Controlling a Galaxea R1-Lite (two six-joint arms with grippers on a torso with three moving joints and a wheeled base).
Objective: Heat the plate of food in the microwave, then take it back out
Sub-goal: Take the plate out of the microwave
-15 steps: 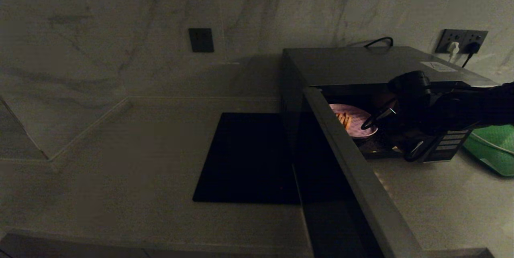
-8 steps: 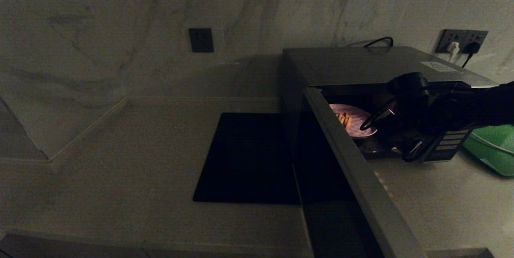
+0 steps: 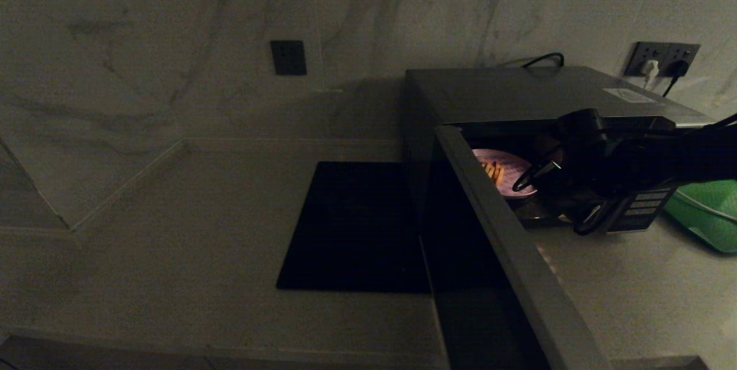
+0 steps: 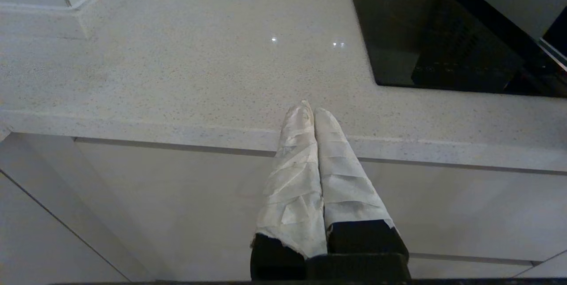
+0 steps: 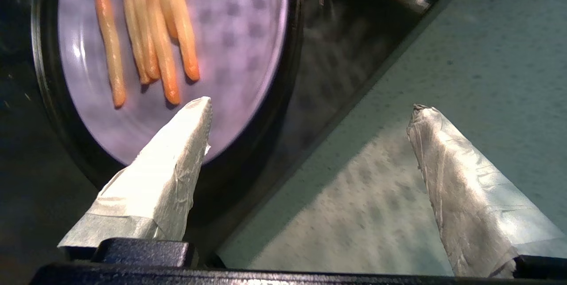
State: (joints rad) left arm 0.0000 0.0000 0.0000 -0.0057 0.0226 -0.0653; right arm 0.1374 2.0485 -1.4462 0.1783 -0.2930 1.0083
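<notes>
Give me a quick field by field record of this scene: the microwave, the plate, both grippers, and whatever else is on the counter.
microwave: door swung open, interior lit
plate of food: inside the microwave, purple, several fries on it
right gripper: open at the microwave opening, one finger over the plate's near edge, holding nothing
left gripper: shut, empty, parked at the front edge of the counter
black mat: flat on the counter, left of the microwave
green tray: right of the microwave
</notes>
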